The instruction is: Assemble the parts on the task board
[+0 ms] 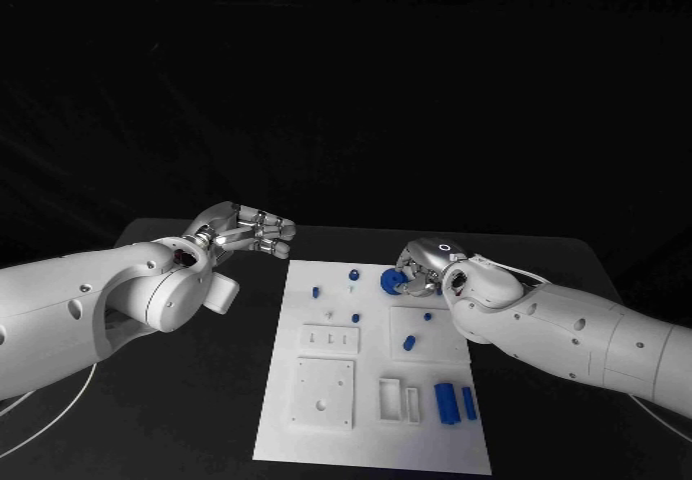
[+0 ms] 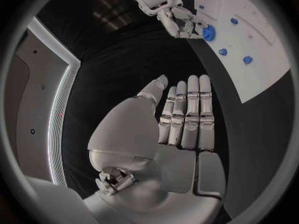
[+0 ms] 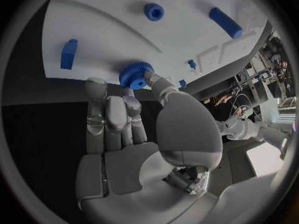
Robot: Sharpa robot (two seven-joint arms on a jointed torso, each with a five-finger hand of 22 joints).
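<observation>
Your right hand (image 1: 421, 272) sits at the far right edge of the white board (image 1: 332, 440), and its thumb and fingers pinch a blue toothed gear (image 3: 136, 74) that rests on the board right at that edge. In the right wrist view the fingertips (image 3: 94, 87) touch the gear's rim.

Your left hand (image 1: 248, 230) hovers over the black table (image 1: 173, 420) just off the board's far left corner, fingers straight and side by side, palm bare, holding nothing.

On the board you have small blue pegs near the far end (image 1: 353, 272) and (image 1: 316, 292), and a short blue piece (image 1: 408, 342) lying in the middle. At the near right, two blue bars (image 1: 446, 403) and (image 1: 469, 402) lie side by side next to a raised white slotted holder (image 1: 392, 398); you cannot tell whether anything sits in its slots. A white square block (image 1: 325, 393) lies to the left of the holder.
</observation>
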